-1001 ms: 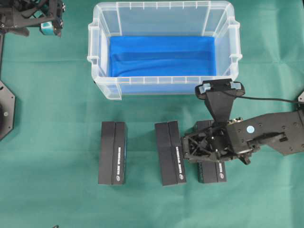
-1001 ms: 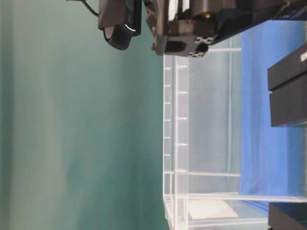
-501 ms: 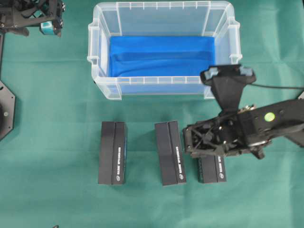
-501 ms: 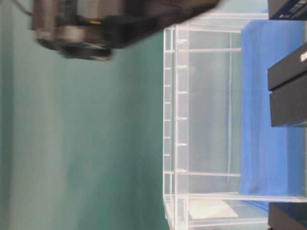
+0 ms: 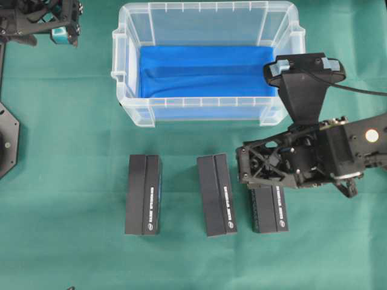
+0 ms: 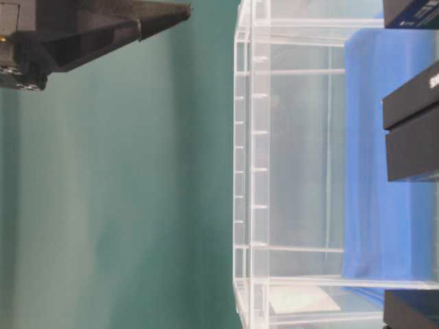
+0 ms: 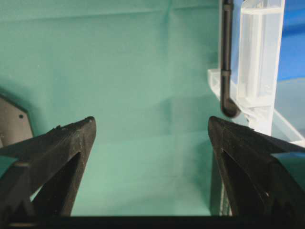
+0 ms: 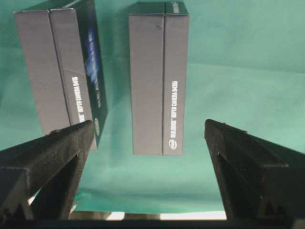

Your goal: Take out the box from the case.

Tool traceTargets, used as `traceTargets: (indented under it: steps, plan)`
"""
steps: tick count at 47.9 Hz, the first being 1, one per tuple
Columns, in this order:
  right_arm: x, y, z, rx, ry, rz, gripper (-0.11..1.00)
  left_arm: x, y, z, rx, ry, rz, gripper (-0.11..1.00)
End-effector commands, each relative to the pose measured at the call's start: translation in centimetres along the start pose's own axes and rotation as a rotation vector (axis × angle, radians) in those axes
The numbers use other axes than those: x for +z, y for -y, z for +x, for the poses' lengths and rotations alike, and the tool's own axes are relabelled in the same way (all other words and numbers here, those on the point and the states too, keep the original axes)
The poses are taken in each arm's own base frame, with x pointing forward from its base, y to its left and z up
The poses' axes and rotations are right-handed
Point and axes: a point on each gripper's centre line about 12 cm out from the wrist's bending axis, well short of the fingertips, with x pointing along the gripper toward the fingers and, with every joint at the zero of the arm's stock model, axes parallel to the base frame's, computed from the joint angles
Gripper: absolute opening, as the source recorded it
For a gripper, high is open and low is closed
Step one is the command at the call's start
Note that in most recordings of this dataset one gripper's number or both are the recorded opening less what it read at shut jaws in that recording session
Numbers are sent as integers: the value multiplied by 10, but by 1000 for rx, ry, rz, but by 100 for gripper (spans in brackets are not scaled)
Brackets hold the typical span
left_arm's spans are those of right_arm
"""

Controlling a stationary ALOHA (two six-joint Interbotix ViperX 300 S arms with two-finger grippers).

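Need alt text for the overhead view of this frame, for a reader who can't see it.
Three black boxes lie in a row on a green cloth in front of a clear plastic case holding only its blue lining. The right end effector, jaws open, hangs above the rightmost box; the left end effector sits at the top left corner, away from everything.

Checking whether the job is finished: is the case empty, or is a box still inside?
Empty. Overhead, the case shows only its blue lining; three black boxes lie outside on the green cloth.
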Motion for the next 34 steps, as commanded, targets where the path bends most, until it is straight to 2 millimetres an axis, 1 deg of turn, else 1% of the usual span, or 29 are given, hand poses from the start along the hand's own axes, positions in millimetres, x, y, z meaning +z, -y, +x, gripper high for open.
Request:
traceTargets:
  steps: [1,6,15,26,30,34]
  plan:
    - [0,6,-14,29,-17,0,91,1,-1,-8,-25,15,-6,98]
    - [-2,17,-14,15,-31,4,91,1,-1,-8,-25,15,-6,98]
    - [-2,50,-17,3,-50,45,91,1,-2,-8,-24,13,-8,98]
    - [-2,96,-22,11,-62,78,91,-3,-8,-8,-17,9,-17,98]
    - [-3,105,-23,15,-66,70,91,-4,-10,-7,-17,9,-20,98]
    - [-1,108,-24,21,-66,68,91,-4,-10,-7,-17,9,-19,98]
